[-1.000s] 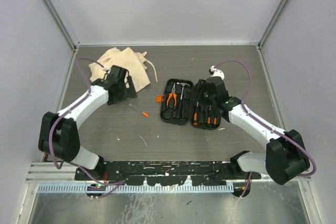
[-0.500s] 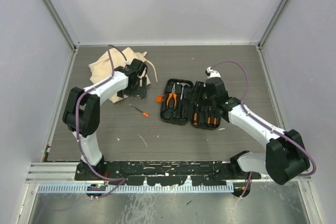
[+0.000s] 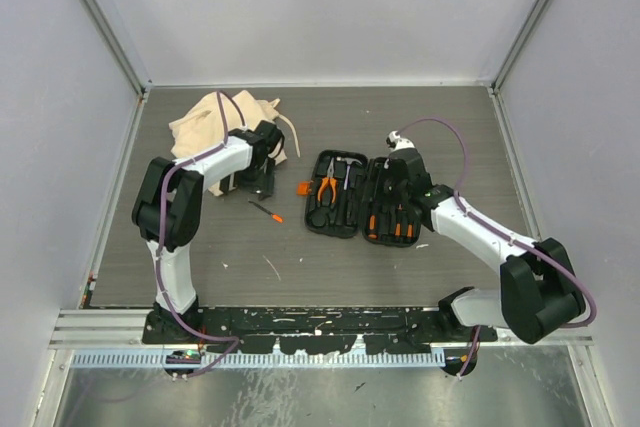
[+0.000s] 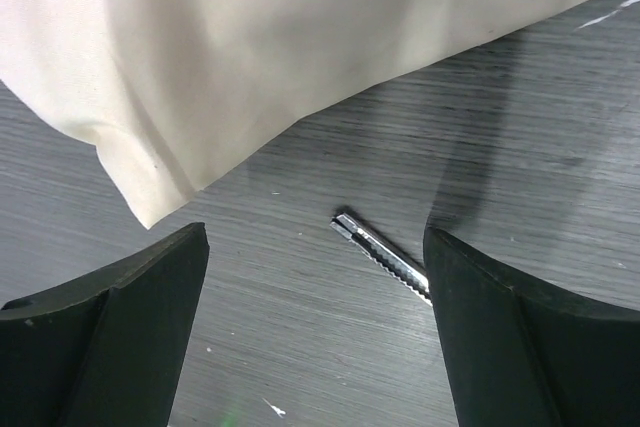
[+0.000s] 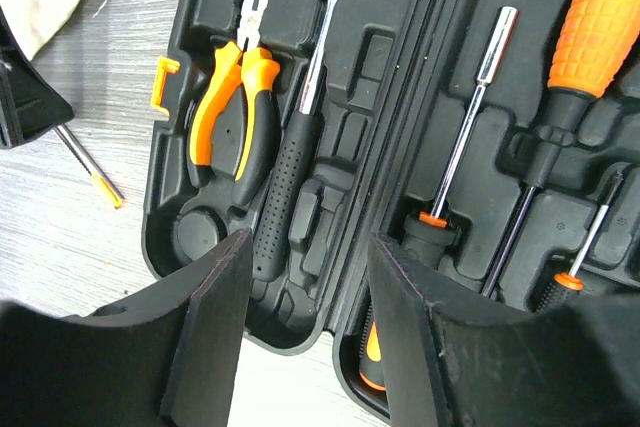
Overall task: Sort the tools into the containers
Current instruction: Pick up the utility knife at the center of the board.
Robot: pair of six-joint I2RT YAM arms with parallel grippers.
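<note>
Bag [image 3: 225,122]: crumpled at the far left of the desk [image 3: 400,277].
Left pincer [image 4: 312,247]: spread wide and empty. It has come down and now hangs over the loose utility knife, beside the bag's edge.
Meaning: a pickup looks next.
Case [image 3: 358,197]: open, with pliers [image 5: 232,112] and hammer [image 5: 300,157] seated.
Right pincer [image 5: 310,242]: parted, holding nothing, and hardly moved above the case.

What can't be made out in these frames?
- Left wrist view: the loose utility knife shows one metal end; the left claw hides the rest.
- Right wrist view: the hammer has its head cut off by the top edge.
- Top view: the left arm covers part of the cloth bag; its mouth is unreadable.
</note>
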